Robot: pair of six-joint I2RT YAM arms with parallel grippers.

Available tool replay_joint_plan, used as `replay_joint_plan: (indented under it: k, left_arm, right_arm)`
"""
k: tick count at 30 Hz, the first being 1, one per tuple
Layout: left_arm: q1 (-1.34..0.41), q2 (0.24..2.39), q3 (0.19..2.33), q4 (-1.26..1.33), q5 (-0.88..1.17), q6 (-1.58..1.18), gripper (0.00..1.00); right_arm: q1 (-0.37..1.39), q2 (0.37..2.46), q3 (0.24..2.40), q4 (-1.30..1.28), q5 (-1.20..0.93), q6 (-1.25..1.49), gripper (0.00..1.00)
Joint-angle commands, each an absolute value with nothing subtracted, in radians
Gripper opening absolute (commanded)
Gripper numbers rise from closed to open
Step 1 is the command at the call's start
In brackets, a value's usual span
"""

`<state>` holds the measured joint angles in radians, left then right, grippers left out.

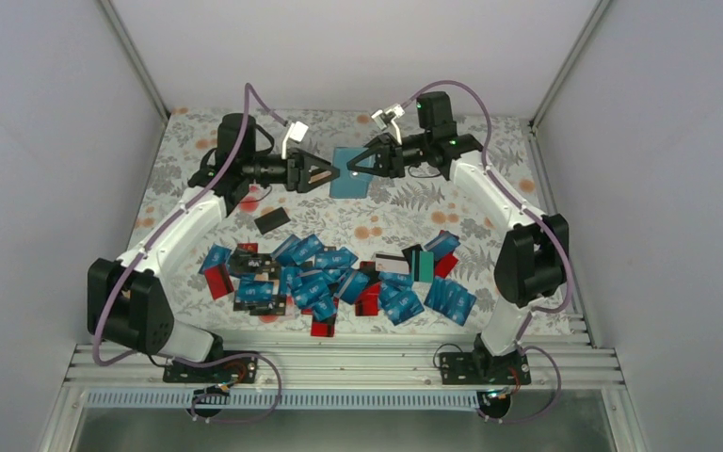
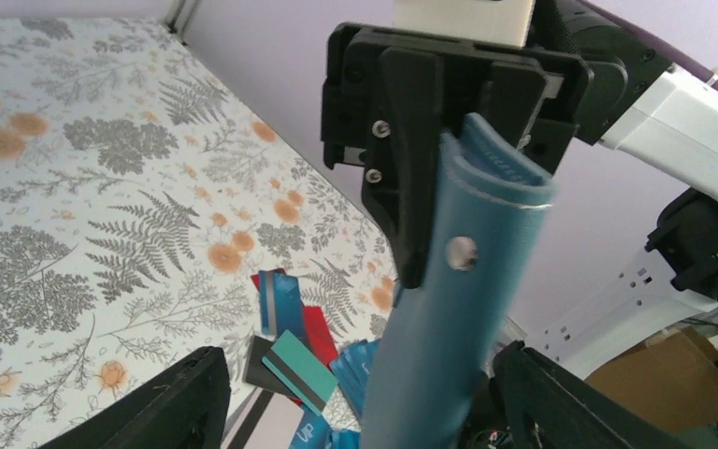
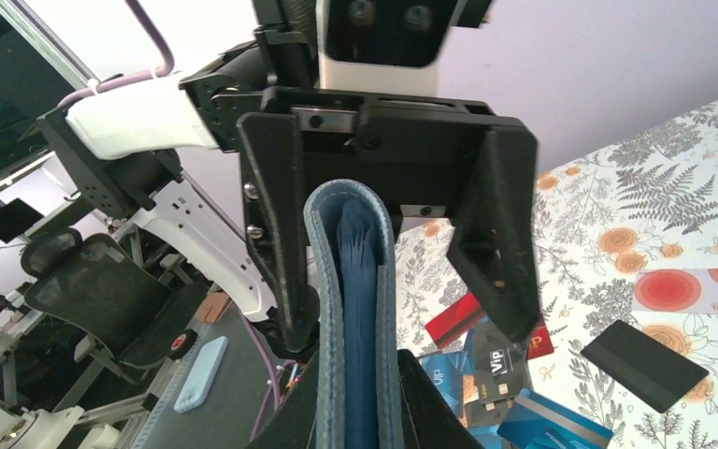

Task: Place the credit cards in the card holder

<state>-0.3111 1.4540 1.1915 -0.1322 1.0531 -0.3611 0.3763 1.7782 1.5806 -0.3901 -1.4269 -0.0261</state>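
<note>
My right hand (image 1: 356,169) is pinching the card holder (image 1: 349,182) up over the far middle of the surface (image 1: 405,212), my left hand (image 1: 335,173) spread around its other edge, the cards (image 1: 339,278) heaped nearer me, so next, I reckon, comes spreading it open for a card.

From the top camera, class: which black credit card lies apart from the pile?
The lone black card beyond the pile's left end; other black cards lie among the blue ones.
</note>
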Motion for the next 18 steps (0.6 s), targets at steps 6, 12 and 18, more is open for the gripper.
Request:
replay_joint_plan:
  k: [6,12,18]
  left_arm:
    - [-0.345,1.38,1.195,-0.145,1.038,-0.271,0.47]
    - [-0.379,1.401,1.214,-0.181,1.043,-0.249,0.36]
    - [-0.379,1.39,1.237,-0.209,1.011,-0.241,0.03]
  right_arm:
    - [0.406,1.781,1.623,-0.386,-1.464,-0.032,0.04]
    - [0.419,1.784,1.639,-0.385,-1.494,-0.038,0.04]
    - [0.422,1.776,1.649,-0.4,-1.46,-0.036,0.06]
